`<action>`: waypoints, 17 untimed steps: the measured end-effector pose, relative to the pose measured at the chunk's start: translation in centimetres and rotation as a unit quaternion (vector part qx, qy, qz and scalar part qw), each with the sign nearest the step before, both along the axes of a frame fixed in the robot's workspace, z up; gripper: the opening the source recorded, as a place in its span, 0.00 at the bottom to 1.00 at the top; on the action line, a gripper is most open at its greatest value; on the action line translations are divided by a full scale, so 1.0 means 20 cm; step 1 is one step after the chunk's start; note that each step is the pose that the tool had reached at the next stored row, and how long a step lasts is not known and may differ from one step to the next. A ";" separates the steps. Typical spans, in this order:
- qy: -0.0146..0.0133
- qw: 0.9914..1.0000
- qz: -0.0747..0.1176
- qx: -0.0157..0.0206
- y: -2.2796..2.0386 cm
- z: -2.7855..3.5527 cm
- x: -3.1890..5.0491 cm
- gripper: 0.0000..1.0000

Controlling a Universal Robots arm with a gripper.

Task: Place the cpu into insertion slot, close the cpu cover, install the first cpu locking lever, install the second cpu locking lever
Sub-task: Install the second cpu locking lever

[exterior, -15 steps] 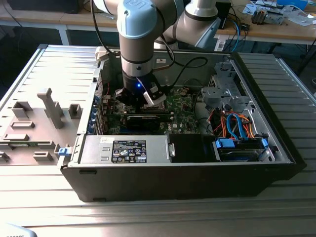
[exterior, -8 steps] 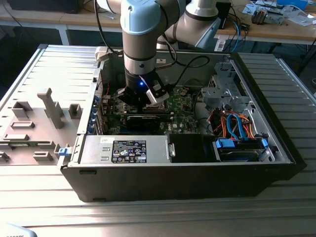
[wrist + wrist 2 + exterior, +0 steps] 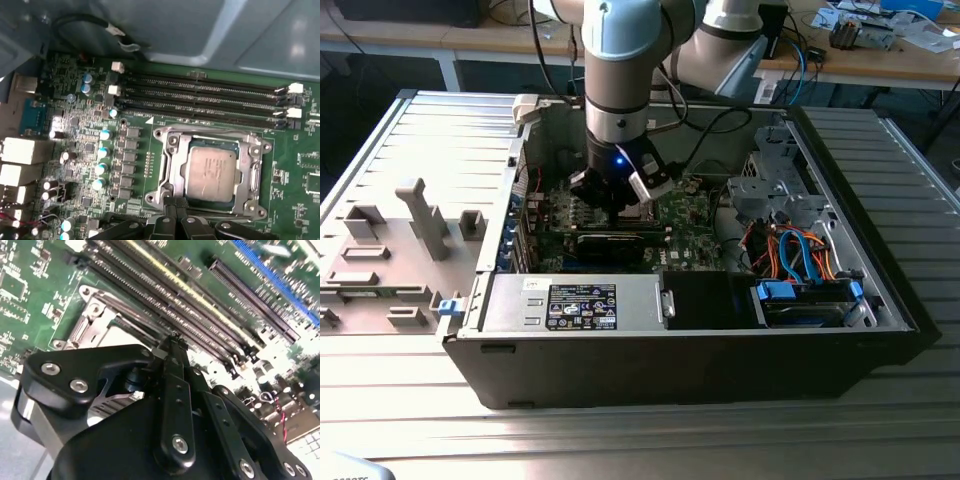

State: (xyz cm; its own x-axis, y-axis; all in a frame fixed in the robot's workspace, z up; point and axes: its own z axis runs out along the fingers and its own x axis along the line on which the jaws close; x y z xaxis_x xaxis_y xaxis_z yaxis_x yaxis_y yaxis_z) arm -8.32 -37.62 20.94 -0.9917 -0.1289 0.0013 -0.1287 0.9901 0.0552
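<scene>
An open desktop computer case [image 3: 880, 300] lies on its side on a ribbed metal counter [image 3: 620, 440], filling the middle of the exterior view. A grey robot arm [image 3: 620, 70] comes down from the top centre of that frame into the case, its black gripper [image 3: 620, 200] hanging low over the green motherboard [image 3: 695, 215] near the frame's centre. A power supply box [image 3: 575, 305] sits along the lower edge of the case, and orange and blue cables [image 3: 790, 250] bunch at the exterior view's right.

In the first wrist view, the cpu [image 3: 211, 172], a dull silver-grey square, lies seated in the insertion slot [image 3: 175, 165] in the lower right of the frame. The cpu cover [image 3: 252, 172], a thin silver frame with a cut-out window, lies flat around it, so the chip shows through the opening. Long dark memory slots [image 3: 200, 97] run across the frame above the socket. The gripper [image 3: 175, 204] enters at the bottom centre, its two fingers [image 3: 169, 212] pressed together with no gap showing, their tips right at the lower edge of the socket frame and nothing visible between them.

In the second wrist view, the gripper [image 3: 175, 342] fills the lower half, the fingers [image 3: 172, 370] meeting at a narrow point at the frame's centre, just beside the socket's metal frame [image 3: 95, 312] at the left. Memory slots [image 3: 200, 305] cross diagonally above.
</scene>
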 end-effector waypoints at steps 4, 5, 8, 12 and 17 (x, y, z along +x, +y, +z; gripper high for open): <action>0.002 1.000 0.000 -0.005 0.028 0.013 0.024 0.11; 0.003 1.000 0.000 -0.006 0.032 0.013 0.035 0.11; 0.008 1.000 0.000 -0.009 0.046 0.014 0.084 0.11; 0.014 1.000 0.000 -0.011 0.073 0.025 0.150 0.11; 0.014 1.000 0.000 -0.011 0.083 0.110 0.160 0.11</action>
